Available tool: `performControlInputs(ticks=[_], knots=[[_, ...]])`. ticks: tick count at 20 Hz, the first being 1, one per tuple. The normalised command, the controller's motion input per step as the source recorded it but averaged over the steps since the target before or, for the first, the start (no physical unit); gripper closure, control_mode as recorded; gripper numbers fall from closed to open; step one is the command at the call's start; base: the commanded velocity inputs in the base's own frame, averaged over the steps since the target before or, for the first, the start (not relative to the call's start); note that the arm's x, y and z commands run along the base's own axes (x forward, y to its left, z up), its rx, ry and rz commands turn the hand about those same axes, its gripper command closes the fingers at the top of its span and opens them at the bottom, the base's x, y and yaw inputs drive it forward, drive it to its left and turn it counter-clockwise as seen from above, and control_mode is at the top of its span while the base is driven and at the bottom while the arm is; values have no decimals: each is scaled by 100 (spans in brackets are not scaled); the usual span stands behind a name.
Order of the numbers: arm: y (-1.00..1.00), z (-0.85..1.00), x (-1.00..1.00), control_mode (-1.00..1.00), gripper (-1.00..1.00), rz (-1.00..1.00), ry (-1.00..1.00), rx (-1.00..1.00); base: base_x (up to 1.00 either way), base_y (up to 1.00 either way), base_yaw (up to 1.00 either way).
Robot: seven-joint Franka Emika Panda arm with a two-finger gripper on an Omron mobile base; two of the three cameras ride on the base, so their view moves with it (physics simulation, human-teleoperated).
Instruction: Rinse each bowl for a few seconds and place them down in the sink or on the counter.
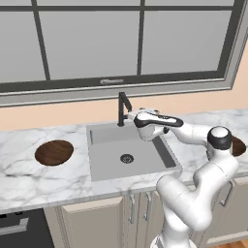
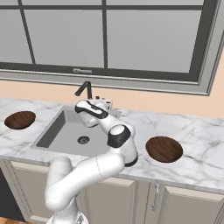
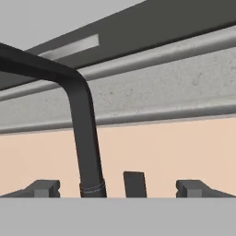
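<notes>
Two dark-brown wooden bowls rest on the white marble counter. One bowl sits left of the sink. The other bowl sits right of it, partly behind my elbow in the left base view. My gripper hovers open and empty over the sink's back rim, just right of the black faucet. In the hand view a small dark lever stands between the fingertips. No water shows.
A large window with a grey sill runs along the wall behind the sink. Beige cabinets lie below the counter. The basin holds just its round drain.
</notes>
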Motion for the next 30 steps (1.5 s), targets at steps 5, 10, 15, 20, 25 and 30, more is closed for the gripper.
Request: performControlInputs(ticks=[5, 10, 15, 20, 25, 30], knots=[[0, -19, 36, -100, -100, 0, 0, 0, 0, 0, 0], [-1, -14, 34, -100, -100, 0, 0, 0, 0, 0, 0], [0, -12, 37, -100, -100, 0, 0, 0, 0, 0, 0], [0, -13, 36, -100, -100, 0, 0, 0, 0, 0, 0], [-1, -14, 20, -100, 100, 0, 0, 0, 0, 0, 0], [-32, -3, 0, -100, 100, -2, 0, 4, 0, 0, 0]])
